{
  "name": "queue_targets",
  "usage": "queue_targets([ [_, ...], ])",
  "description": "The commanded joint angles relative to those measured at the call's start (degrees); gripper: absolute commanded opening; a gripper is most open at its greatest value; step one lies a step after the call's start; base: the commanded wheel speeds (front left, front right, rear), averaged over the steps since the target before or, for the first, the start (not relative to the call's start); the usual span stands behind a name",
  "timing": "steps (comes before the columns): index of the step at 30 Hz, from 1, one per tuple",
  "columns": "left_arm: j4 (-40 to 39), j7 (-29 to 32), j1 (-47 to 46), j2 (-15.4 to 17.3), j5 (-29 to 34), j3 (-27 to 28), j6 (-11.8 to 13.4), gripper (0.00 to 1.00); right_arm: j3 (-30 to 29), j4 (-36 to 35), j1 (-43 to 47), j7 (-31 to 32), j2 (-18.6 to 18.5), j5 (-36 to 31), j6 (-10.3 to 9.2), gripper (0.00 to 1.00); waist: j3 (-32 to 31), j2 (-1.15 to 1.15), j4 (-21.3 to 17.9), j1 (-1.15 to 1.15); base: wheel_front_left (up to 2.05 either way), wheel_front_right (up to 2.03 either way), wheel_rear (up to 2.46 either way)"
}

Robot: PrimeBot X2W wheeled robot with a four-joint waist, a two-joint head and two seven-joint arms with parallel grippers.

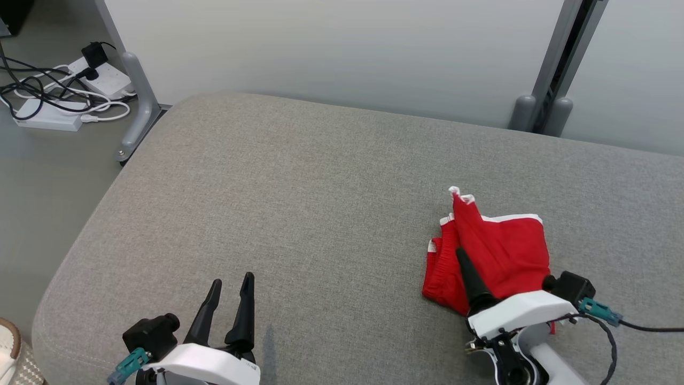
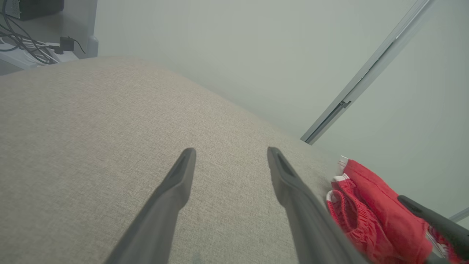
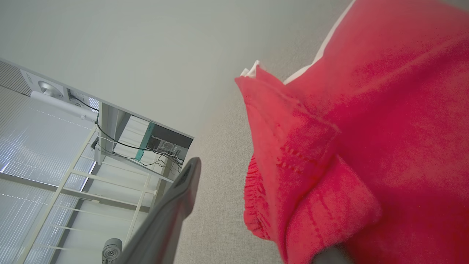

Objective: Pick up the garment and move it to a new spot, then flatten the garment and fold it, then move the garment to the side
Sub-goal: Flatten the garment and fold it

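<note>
Grey fabric cushion [image 1: 294, 203], pale wall [image 1: 320, 48], power strips and cables [image 1: 45, 120] on grey floor [image 1: 48, 176]

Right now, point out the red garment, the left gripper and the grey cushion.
red garment [image 1: 513, 248], head view, middle of cloth.
left gripper [image 1: 232, 279], head view, between fingertips.
grey cushion [image 1: 320, 176], head view, bare top.

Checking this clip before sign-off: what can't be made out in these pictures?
Right tool: its second finger, head and right wrist views, lies under the red garment.
Garment's near edge: head view, behind the tool's own body; right wrist view, cut by the frame.
Pale shoe-like object: head view, cut off at the lower-left corner.
</note>
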Motion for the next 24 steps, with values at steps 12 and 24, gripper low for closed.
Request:
queue_targets([
  [12,0.41,-0.21,0.21,0.25,-0.42,-0.69,0.19,1.00,6.58,0.20,-1.61,-1.10,-0.36,-10.58,0.00,1.00,-0.11,0.00,0.14,0.00,0.00,0.00,0.00],
  [24,-0.07,-0.21,0.27,0.22,-0.50,0.50,0.46,1.00,9.98,3.38,-3.44,0.66,-0.37,-10.25,0.00,1.00,0.26,0.00,-0.68,0.00,0.00,0.00,0.00],
])
